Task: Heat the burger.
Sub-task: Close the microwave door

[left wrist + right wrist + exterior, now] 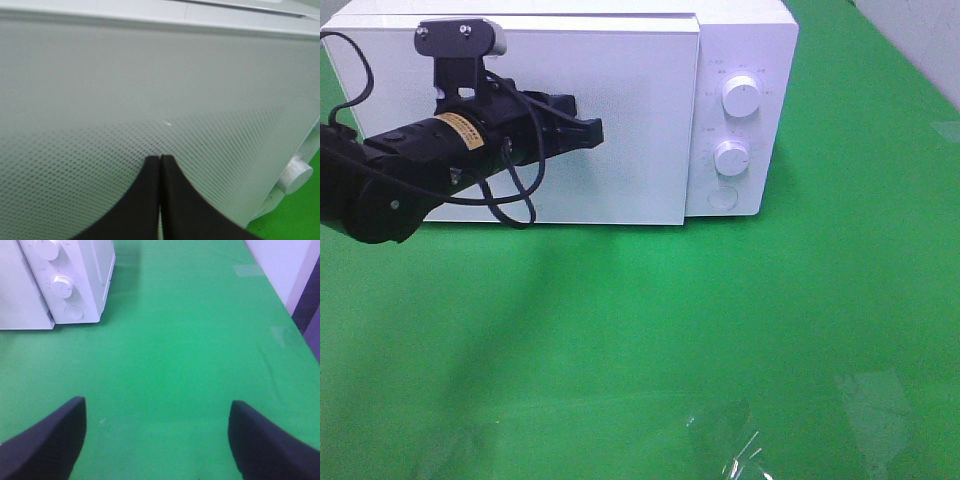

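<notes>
The burger is out of view; nothing of it shows on the table or through the door. The white microwave (750, 40) stands at the back, its frosted door (620, 120) lying against its front. My left gripper (595, 130) is shut with nothing between its fingers, its tips pointing at the middle of the door. In the left wrist view the left gripper (160, 159) has its black fingertips pressed together just short of the dotted door (150, 90). My right gripper (157, 440) hangs open and empty over bare green cloth, to the right of the microwave (85, 285).
Two round knobs (741, 97) (732, 157) and a round button (723, 197) sit on the microwave's right panel. Green cloth (640, 330) covers the table. Crumpled clear plastic (730, 440) lies near the front edge. The table's right edge (280, 300) runs beside a pale wall.
</notes>
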You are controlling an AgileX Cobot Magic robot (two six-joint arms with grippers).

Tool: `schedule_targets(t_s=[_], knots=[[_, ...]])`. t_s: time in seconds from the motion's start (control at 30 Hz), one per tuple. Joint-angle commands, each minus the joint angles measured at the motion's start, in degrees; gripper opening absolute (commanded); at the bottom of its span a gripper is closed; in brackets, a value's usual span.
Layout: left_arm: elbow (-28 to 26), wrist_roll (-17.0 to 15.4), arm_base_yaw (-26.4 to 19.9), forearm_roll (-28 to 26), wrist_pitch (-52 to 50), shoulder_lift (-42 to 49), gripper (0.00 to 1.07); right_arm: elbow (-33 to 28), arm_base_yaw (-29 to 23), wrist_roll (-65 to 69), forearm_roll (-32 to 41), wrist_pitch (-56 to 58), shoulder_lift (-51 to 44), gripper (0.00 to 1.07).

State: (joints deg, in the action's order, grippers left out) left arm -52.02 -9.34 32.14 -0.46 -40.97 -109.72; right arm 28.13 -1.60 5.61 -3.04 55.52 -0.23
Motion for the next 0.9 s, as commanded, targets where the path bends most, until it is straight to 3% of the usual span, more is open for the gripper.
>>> schedule_targets(t_s=[0.03,0.33,0.4,0.5,0.57,0.63,0.83,0.87,0.9], knots=[[-3.04,-0.29,-0.74,-2.81,-1.83,-1.03,0.0,-0.11,0.11,-0.69,0.4,-0.57,-1.43,0.76],[-9.11,0.11,0.4,-3.04,-0.06,-4.41,0.0,-0.11,0.11,-0.69,0.4,-0.57,-1.43,0.76],[-10.26,0.11,0.34,-5.9,0.17,-5.27,0.0,-0.11,0.11,-0.69,0.4,-0.57,-1.43,0.76],[-10.14,-0.17,0.29,-6.25,0.52,-5.27,0.0,-0.11,0.11,-0.69,0.4,-0.57,-1.43,0.76],[-9.22,-0.17,1.72,-2.41,3.9,-4.18,0.0,-0.11,0.11,-0.69,0.4,-0.57,-1.43,0.76],[-8.59,-0.11,2.46,-1.89,4.24,-3.78,0.0,-0.11,0.11,-0.69,0.4,-0.57,-1.43,0.76],[-3.55,-0.06,5.44,-3.38,4.93,-0.4,0.01,-0.11,0.11,-0.69,0.4,-0.57,-1.43,0.76],[-1.43,-0.11,6.53,-3.78,6.07,0.97,0.11,-0.11,0.11,-0.69,0.4,-0.57,-1.43,0.76],[0.86,-0.11,7.39,-3.67,7.51,2.29,0.33,-0.11,0.11,-0.69,0.4,-0.57,-1.43,0.76]])
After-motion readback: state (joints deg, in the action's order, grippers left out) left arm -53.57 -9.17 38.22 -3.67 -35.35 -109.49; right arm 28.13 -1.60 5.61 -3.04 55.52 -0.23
